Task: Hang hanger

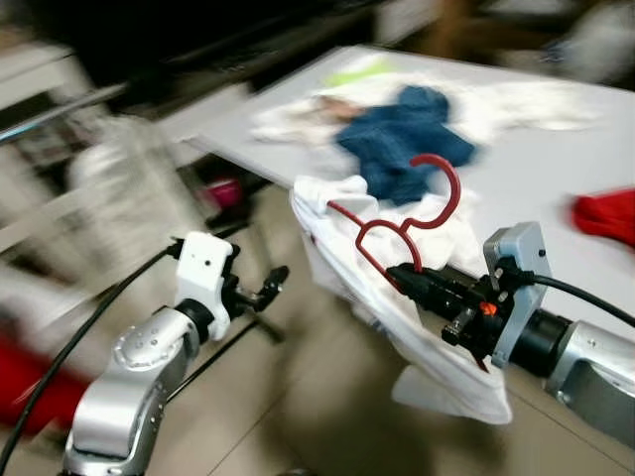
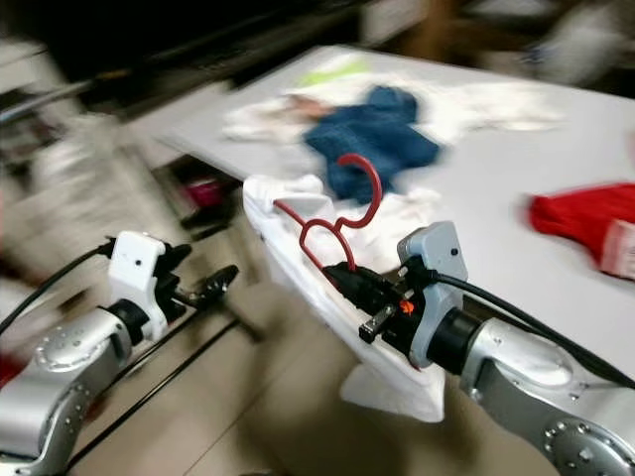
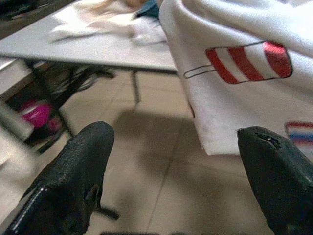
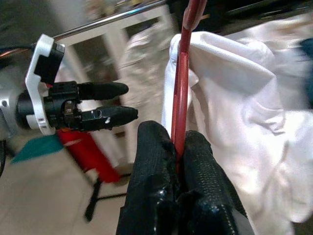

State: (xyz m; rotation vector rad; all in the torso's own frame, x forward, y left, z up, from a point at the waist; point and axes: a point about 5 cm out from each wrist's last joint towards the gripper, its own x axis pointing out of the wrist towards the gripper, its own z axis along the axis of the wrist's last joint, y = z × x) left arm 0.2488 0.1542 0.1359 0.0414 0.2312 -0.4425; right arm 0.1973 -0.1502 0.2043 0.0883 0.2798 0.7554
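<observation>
My right gripper [image 1: 399, 274] is shut on the neck of a red hanger [image 1: 437, 188], just below its hook, off the near edge of the table. A white shirt [image 1: 437, 347] with a red-striped popsicle print [image 3: 249, 58] hangs on the hanger and droops toward the floor. In the right wrist view the two fingers [image 4: 195, 161] pinch the red wire [image 4: 185, 73]. My left gripper [image 1: 270, 286] is held out lower left of the shirt, open and holding nothing, its fingers [image 3: 83, 161] spread wide.
A grey table [image 1: 536, 169] carries a blue garment [image 1: 402, 134], white clothes [image 1: 298, 119] and a red cloth [image 1: 607, 213]. A blurred clothes rack with a metal rail [image 4: 112, 19] stands to the left. Tiled floor [image 1: 327, 397] lies below both arms.
</observation>
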